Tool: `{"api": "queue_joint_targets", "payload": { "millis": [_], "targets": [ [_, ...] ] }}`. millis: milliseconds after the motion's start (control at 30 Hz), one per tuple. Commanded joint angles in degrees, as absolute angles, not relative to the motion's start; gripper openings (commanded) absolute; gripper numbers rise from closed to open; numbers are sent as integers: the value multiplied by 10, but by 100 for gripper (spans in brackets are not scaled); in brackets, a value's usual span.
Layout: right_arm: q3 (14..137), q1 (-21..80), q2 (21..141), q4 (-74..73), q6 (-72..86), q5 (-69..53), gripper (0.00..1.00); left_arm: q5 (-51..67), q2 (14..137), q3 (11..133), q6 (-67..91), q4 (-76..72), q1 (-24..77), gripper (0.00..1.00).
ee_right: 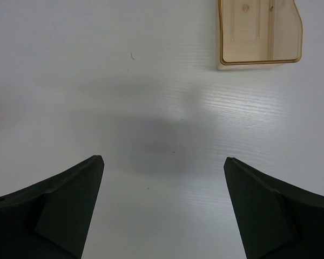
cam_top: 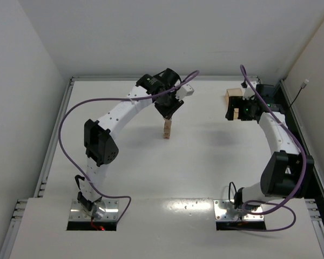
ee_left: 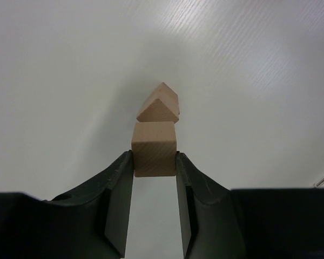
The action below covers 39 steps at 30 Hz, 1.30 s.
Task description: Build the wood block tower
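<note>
The left claw (ee_left: 154, 159) is squeezed tight on a little wood cube (ee_left: 154, 143) — one black finger (ee_left: 116, 183) presses on each side of it. Just past the cube sits a roof-shaped block (ee_left: 159, 105). I cannot tell if the two blocks touch.

Seen from above, the left arm bends over the middle of the white table (cam_top: 205, 162). Its claw is right at the top of the tower (cam_top: 167, 130), a thin little stack of tan blocks standing up straight.

Over on the right, the right claw (ee_right: 163, 158) has its fingers far apart — it holds nothing. A see-through tan tray (ee_right: 259, 61) lies flat on the table just beyond that claw, near the far right side, well apart from the tower.
</note>
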<state>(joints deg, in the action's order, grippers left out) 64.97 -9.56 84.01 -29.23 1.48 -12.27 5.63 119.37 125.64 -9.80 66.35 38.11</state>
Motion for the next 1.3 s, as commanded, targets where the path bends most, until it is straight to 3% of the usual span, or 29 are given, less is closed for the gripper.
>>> {"api": "queue_joint_targets", "payload": {
  "millis": [0,1267],
  "targets": [
    [674,-92,838,-282,9,-134,91,69,1197,1275,-91,657,375,0],
    [674,-92,854,-282,9,-134,91,47,1224,1281,-68,652,375,0]
  ]
}}
